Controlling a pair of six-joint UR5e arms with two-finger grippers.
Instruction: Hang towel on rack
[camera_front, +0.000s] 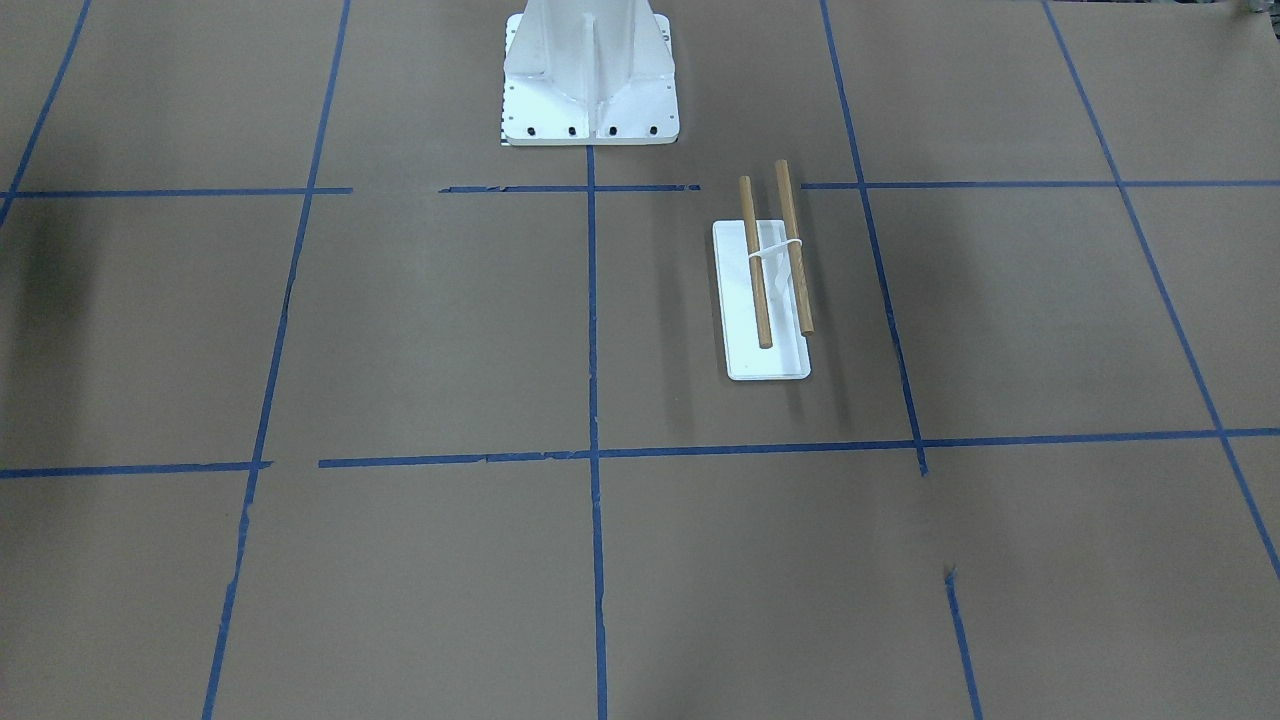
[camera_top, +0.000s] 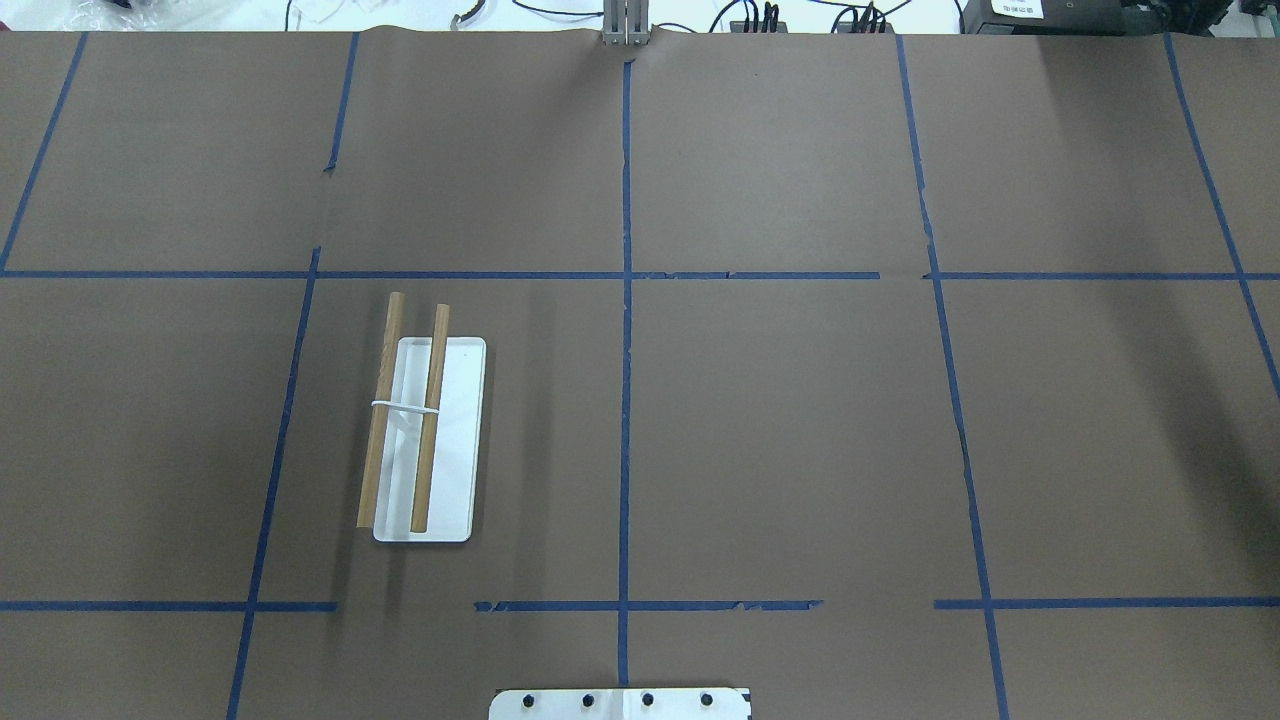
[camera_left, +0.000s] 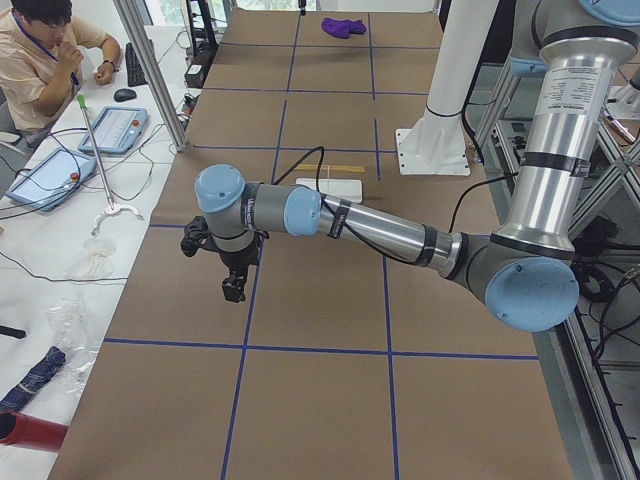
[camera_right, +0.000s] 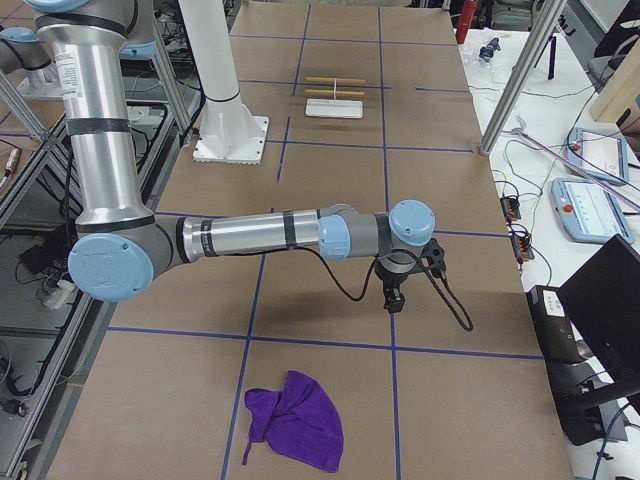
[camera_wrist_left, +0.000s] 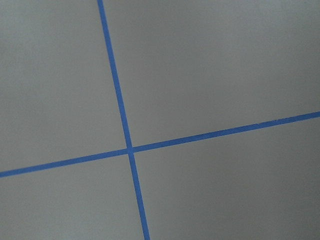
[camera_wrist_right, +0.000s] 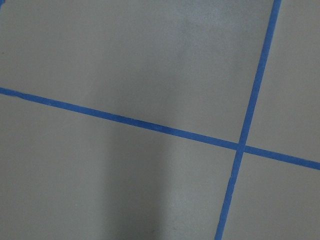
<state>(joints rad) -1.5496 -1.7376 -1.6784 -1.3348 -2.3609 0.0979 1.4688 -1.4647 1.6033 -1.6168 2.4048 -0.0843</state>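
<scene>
Since both grippers appear only in the side views, their jaw opening cannot be determined; no cloth hangs from either. The crumpled purple cloth towel (camera_right: 295, 420) lies on the brown paper-covered table (camera_top: 800, 450) at the robot's right end, at about 7 o'clock from the black two-finger right gripper (camera_right: 393, 298) in the exterior right view, near but apart. The black left gripper (camera_left: 232, 287) hovers over the opposite end, so the right arm is judged nearer for the pick. The rack (camera_top: 428, 430), a flat white rectangular base plate carrying two parallel light-brown wooden dowel rods joined by a white bracket, stands at about 8 o'clock from the overhead view's centre, in the robot's left half. Its rods run along the 12-to-6 line there, so the towel likely needs carrying across the table and draping crosswise, 3 to 9.
</scene>
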